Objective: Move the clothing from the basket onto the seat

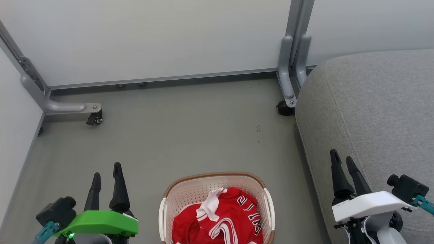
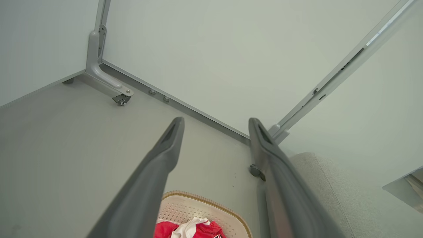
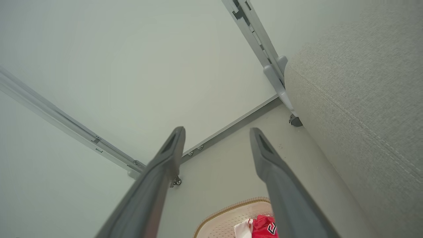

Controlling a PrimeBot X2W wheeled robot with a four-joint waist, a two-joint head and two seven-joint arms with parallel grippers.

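Grey floor: one basket holding one heap of red clothing, one seat beside. Left gripper and right gripper: jaws apart, empty.

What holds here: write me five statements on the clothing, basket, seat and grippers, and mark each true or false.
1. The clothing lies in the basket. True.
2. The left gripper grips a garment. False: it is open and empty, beside the basket.
3. The seat is on the robot's right of the basket. True.
4. The basket stands on the seat. False: it stands on the floor.
5. The right gripper is open. True.
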